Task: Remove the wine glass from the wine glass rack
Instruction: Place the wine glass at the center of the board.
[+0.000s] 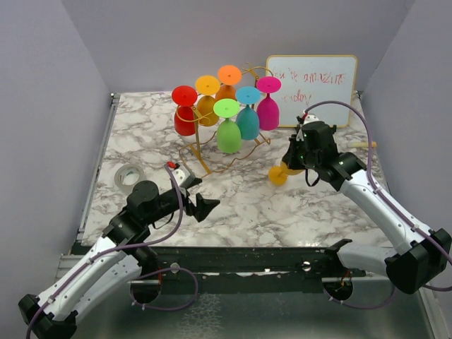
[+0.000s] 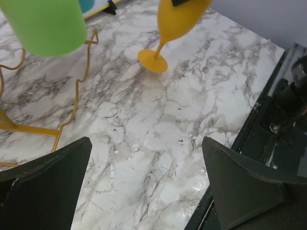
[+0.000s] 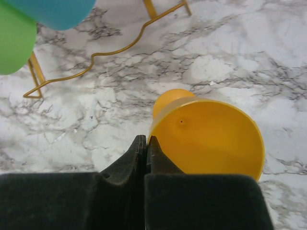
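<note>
Right wrist: jaws pinch wine glass [image 3: 211,139] rim.

Marble-patterned table [image 1: 254,206] enclosed by plain lavender walls [image 1: 42,106]

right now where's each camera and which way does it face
top external: high behind the robot, looking down at the table and wine glass rack; both arms show.
left wrist: on the left arm, low, facing the tilted yellow wine glass; open left pincer shows.
right wrist: on the right arm, looking down into that glass; right pincer shut on its rim.
shared: both wrists see that glass, the green glass, the rack.
</note>
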Robot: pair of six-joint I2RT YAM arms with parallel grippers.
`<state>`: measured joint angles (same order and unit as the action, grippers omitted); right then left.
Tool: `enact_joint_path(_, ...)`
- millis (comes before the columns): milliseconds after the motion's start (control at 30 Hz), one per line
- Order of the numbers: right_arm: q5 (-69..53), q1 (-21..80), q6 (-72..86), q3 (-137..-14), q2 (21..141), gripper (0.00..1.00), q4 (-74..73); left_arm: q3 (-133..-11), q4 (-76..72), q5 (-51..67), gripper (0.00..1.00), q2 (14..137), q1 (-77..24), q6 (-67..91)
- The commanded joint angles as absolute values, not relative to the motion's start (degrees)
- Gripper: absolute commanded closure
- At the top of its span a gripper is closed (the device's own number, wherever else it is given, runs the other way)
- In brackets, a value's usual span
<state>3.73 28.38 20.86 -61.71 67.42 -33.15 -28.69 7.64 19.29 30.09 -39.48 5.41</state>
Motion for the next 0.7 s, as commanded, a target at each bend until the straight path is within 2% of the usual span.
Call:
enact_joint_path(0,14.88,28.39,19.62,-63.63,66.59,0.99,-34.69,-33.14,10.76,6.93,0.01,30.36,-39.44,10.92)
enact_joint_path(367,21.10,28.39,18.91,-68.59,75.67,1.00,-37.71,-35.04,15.89,-3.20,0.01,33.78,-39.44,10.53)
enact_joint_path(667,27.31,28.39,17.66,-72.05,84.64,0.99,-35.59,-36.80,17.51,-2.06,0.01,39.23,-39.40,9.00)
